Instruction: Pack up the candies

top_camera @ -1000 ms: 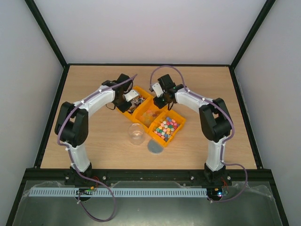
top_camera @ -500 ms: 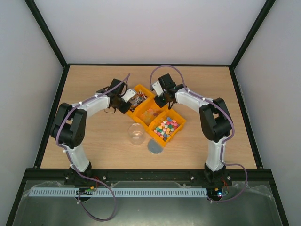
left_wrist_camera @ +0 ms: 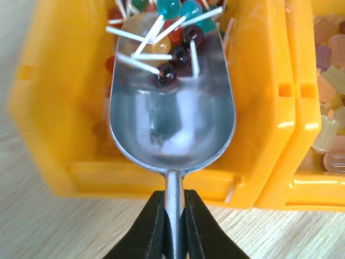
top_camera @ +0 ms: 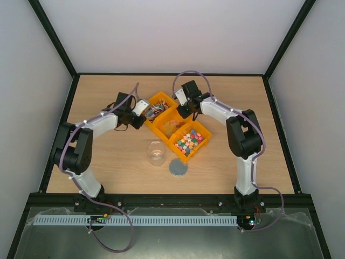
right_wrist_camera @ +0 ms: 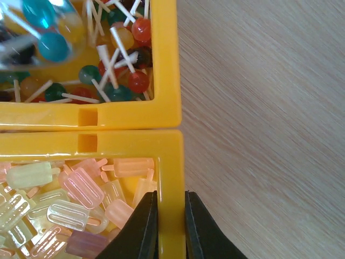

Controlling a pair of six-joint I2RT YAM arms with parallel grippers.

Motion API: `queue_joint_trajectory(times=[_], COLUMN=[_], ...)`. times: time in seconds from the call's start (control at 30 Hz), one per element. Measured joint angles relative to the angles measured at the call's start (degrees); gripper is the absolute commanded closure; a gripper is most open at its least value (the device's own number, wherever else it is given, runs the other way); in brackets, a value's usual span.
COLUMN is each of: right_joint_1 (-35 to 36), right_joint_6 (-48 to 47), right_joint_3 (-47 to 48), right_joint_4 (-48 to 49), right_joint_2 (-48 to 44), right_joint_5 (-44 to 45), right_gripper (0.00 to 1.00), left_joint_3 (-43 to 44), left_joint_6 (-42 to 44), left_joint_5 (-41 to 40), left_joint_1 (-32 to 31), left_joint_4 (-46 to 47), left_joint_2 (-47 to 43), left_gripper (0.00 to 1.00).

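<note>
Currently, the cup stands toward the table's near edge. Farther, the left gripper pinches the scoop handle, candies loaded, over the far bin; the right gripper clamps the wall of the middle bin. Advise level carriage.

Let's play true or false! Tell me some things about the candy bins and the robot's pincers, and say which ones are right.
1. The left pincer holds a metal scoop. True.
2. The scoop is empty. False: a few lollipops lie in it.
3. The right pincer pinches the wall of a yellow bin. True.
4. The clear cup stands inside a bin. False: it stands on the table, near the grey disc.
</note>
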Motion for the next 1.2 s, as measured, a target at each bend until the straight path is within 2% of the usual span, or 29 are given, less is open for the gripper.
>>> queue_joint_trajectory(times=[0.13,0.23,0.37,0.5,0.57,0.97,1.2], right_joint_1=[-0.57,-1.22,-1.90,-2.14,-2.19,-3.06,-4.94], right_joint_6=[-0.44,-0.92,-3.19,-4.46,-4.74,-4.09,-0.74], right_joint_3=[0.59,0.61,0.61,0.61,0.61,1.31,1.57], right_joint_4=[-0.04,0.09,0.31,0.59,0.59,-0.20,-0.20], right_joint_2=[0.37,0.39,0.44,0.39,0.28,-3.50,-6.62], right_joint_5=[-0.02,0.04,1.29,1.38,1.25,-0.26,-2.12], right_gripper=[0.87,0.77,0.60,0.37,0.31,0.01,0.01], left_joint_3=[-3.06,-5.03,-7.19,-7.98,-8.44,-8.90,-8.74], left_joint_6=[0.92,2.10,4.11,5.68,6.34,10.32,10.21], left_joint_5=[2.56,3.67,5.01,5.81,6.43,8.52,10.62], left_joint_1=[2.86,4.22,4.31,4.33,4.33,4.37,6.93], left_joint_4=[2.56,3.50,5.05,6.75,7.61,9.77,9.75], left_joint_2=[-3.74,-5.51,-5.95,-6.05,-6.12,-6.64,-10.29], left_gripper=[0.98,0.98,0.98,0.98,0.98,0.98,0.98])
